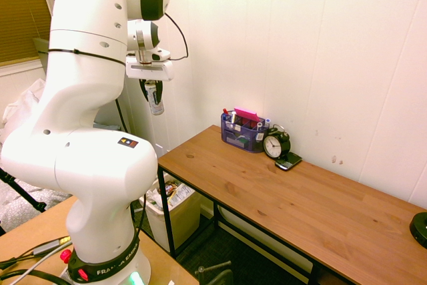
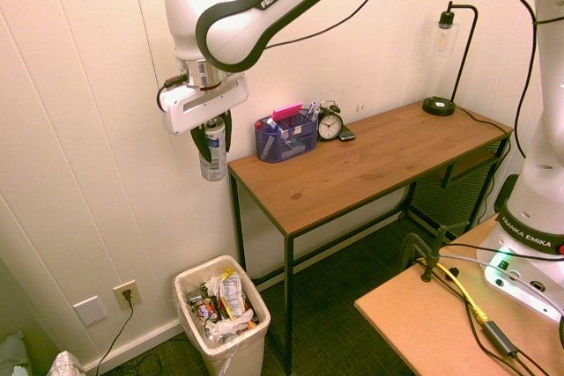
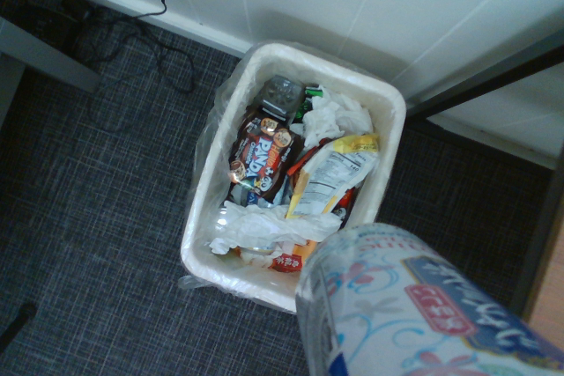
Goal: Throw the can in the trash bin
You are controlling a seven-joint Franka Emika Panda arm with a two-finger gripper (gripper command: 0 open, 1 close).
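Your hand (image 2: 212, 140) pinches the can (image 2: 213, 154) upright; trash bin (image 2: 195, 327) sits straight below, lower left of frame (clear of the bench (image 2: 370, 160)).

can (image 2: 212, 152): slim, silver-white, upright, held in the air beside the table end, above the bin
trash bin (image 2: 189, 288): cream-white, bag-lined, on the floor, full of wrappers

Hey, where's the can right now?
The can hangs upright in the shut gripper, in the air off the wooden table's end by the wall, high above the trash bin on the floor.
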